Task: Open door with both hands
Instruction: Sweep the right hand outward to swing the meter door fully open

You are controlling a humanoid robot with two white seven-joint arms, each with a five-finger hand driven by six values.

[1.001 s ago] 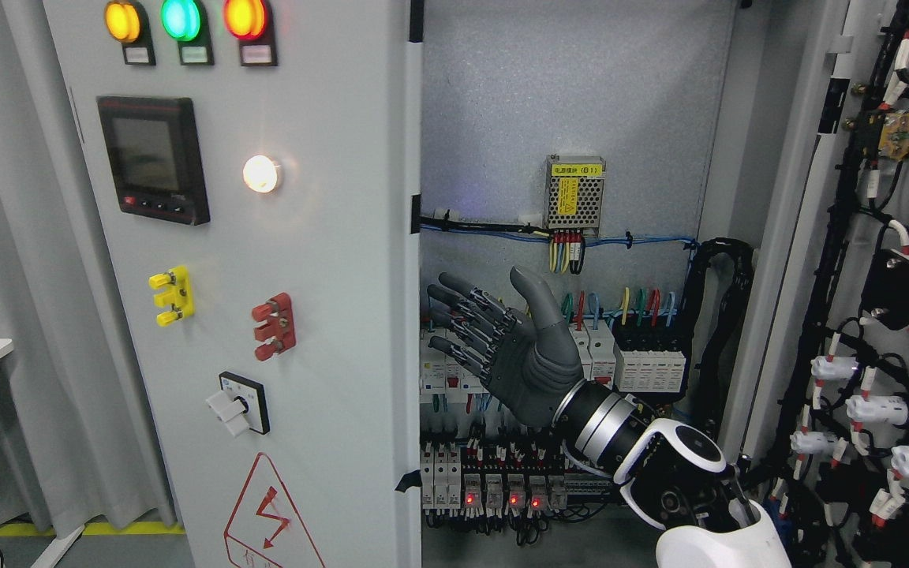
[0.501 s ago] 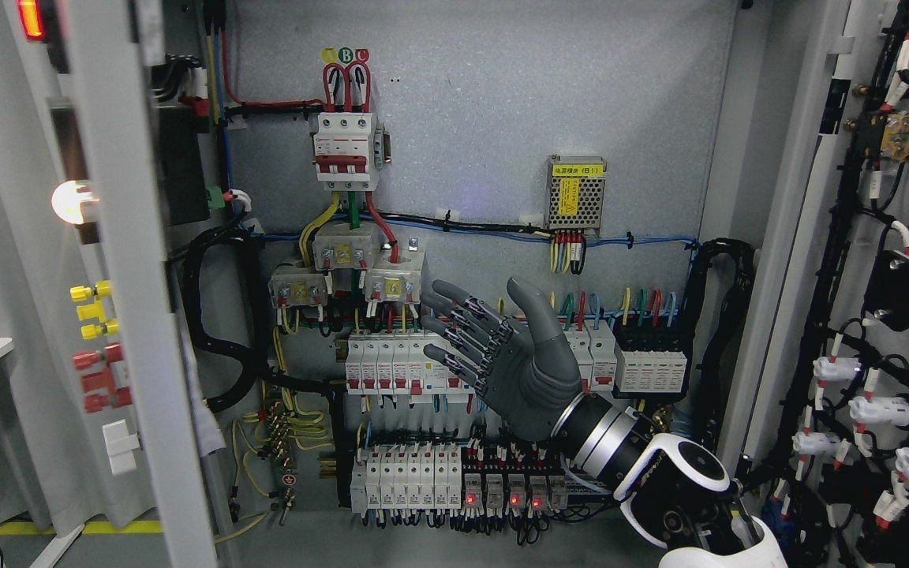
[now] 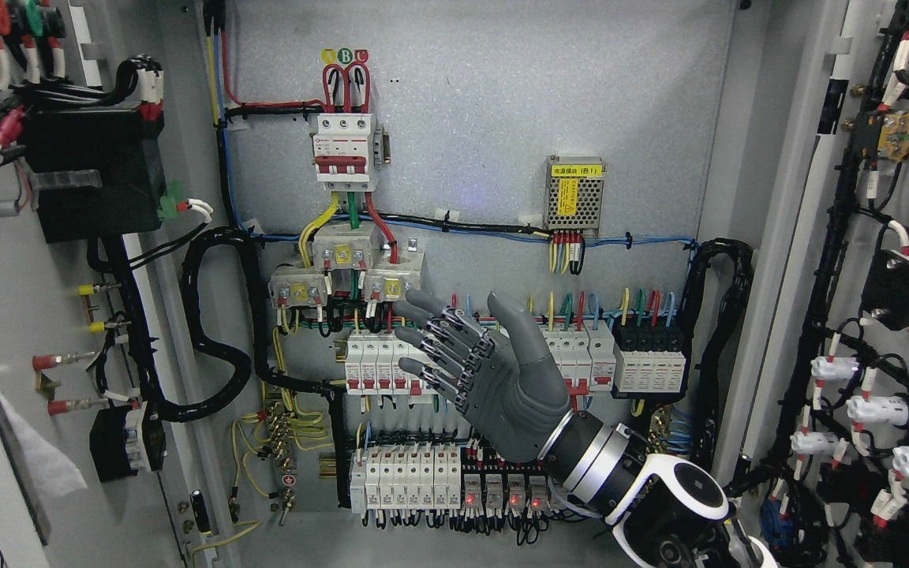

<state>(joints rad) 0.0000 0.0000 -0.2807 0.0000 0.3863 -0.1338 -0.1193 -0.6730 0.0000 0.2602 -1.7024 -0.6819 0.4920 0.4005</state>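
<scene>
Now both grey metal cabinet doors — left door (image 3: 44, 315) at frame left, right door (image 3: 880, 276) at frame right — stand wide. Right hand (image 3: 486, 371), fingers spread, empty, hovers mid-frame near white breaker row (image 3: 379, 359). Risk: fingers snagging wires or tripping switches if arm drifts fwd.
</scene>
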